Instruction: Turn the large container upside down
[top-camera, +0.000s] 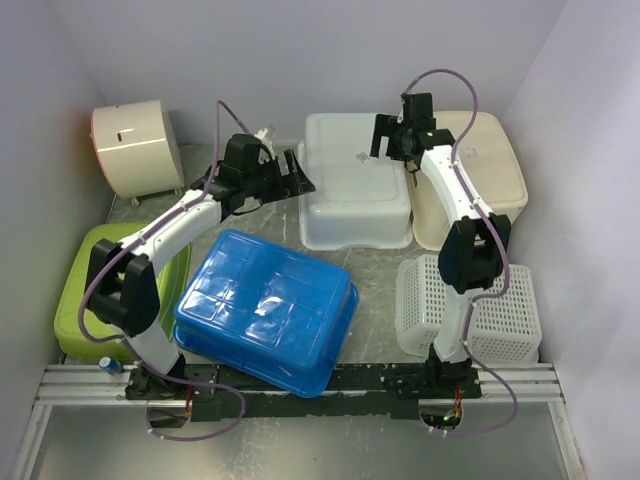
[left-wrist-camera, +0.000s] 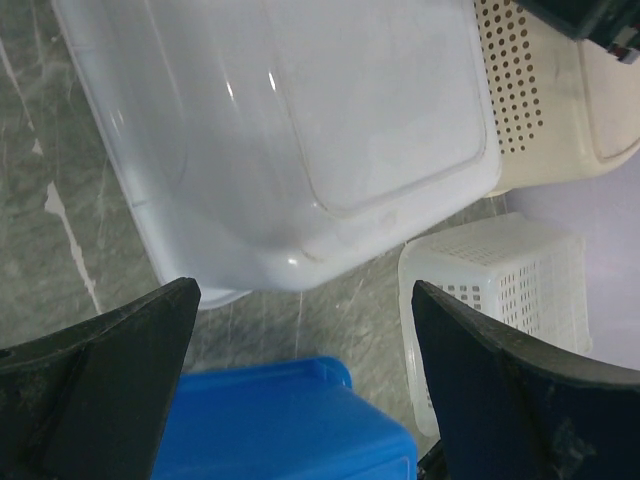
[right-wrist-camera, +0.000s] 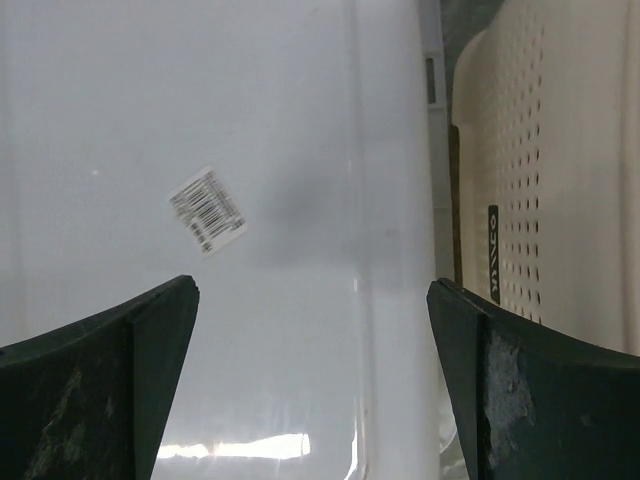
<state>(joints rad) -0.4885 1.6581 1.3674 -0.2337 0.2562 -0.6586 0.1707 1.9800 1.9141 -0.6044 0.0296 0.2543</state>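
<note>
I find the large white container (top-camera: 355, 190) at the upper middle of the top view, standing on the desk (top-camera: 375, 265) between my two arms. Its flat base appears to face up, and a barcode sticker (right-wrist-camera: 207, 210) lies on that surface.

My left gripper (top-camera: 295, 175) sits at the container's left edge in the top view. Its jaws are spread wide and grip nothing. In the left wrist view they frame one rounded corner of the container without touching it.

My right gripper (top-camera: 385, 140) hangs over the container's upper right part. It too is fully spread and holds nothing. In the right wrist view the white surface and the sticker fill the gap between the fingers.

A blue container (top-camera: 265, 310) lies at the lower centre, tilted, with its gridded base up. A green tub (top-camera: 70, 310) is at the lower left, partly under the left arm. A beige perforated basket (top-camera: 490, 170) stands just beside the white container at the upper right. A white lattice basket (top-camera: 510, 310) sits at the lower right. A round cream bin (top-camera: 135, 145) rests at the upper left.
</note>
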